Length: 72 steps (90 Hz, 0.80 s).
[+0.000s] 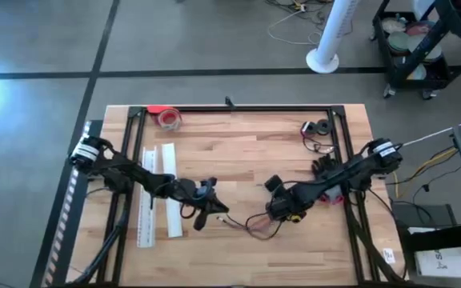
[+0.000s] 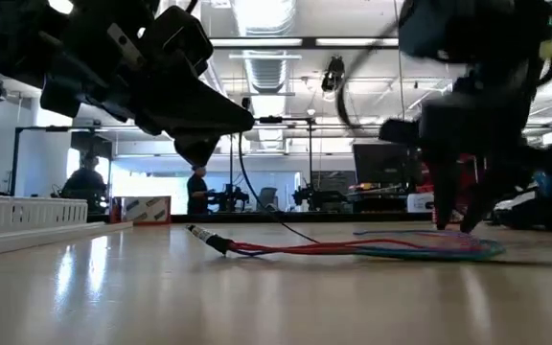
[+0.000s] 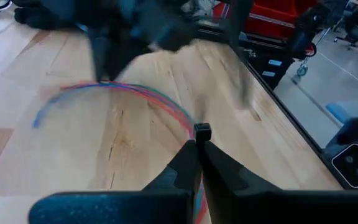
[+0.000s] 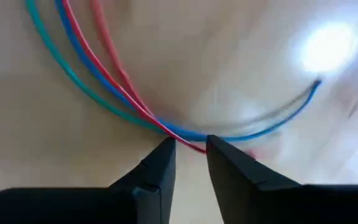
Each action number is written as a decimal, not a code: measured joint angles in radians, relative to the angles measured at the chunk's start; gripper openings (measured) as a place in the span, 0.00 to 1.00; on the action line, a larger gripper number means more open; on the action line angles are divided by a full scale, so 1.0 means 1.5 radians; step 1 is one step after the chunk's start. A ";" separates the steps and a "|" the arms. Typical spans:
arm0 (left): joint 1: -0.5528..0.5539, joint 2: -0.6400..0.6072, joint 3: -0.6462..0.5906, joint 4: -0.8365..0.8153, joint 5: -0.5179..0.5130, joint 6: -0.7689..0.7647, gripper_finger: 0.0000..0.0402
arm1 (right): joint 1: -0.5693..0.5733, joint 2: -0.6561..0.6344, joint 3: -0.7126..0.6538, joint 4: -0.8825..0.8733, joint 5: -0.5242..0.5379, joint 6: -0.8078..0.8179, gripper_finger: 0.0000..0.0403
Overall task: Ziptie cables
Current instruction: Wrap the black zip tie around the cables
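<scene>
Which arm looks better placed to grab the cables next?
Right, probably. The right gripper is slightly open with its tips right at the cables, directly over the bundle in the high view. The left gripper looks shut and sits near the connector end.

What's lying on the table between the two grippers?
Only the cables on bare wood, between the left gripper and right gripper, as the high view shows.
</scene>
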 joint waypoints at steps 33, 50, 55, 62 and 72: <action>0.000 0.000 0.000 -0.001 0.000 0.001 0.00 | 0.012 -0.020 0.032 -0.013 -0.032 0.057 0.21; 0.000 0.000 0.000 0.000 0.000 0.004 0.00 | 0.020 -0.001 0.014 0.172 -0.093 0.168 0.21; 0.000 0.000 0.000 -0.001 0.000 0.003 0.00 | 0.025 0.010 0.014 0.206 -0.089 0.185 0.19; 0.000 0.000 0.000 0.000 0.000 0.002 0.00 | 0.032 0.021 0.014 0.214 -0.082 0.203 0.16; 0.000 0.000 0.000 0.000 0.000 0.002 0.00 | 0.046 0.042 0.013 0.217 -0.084 0.219 0.13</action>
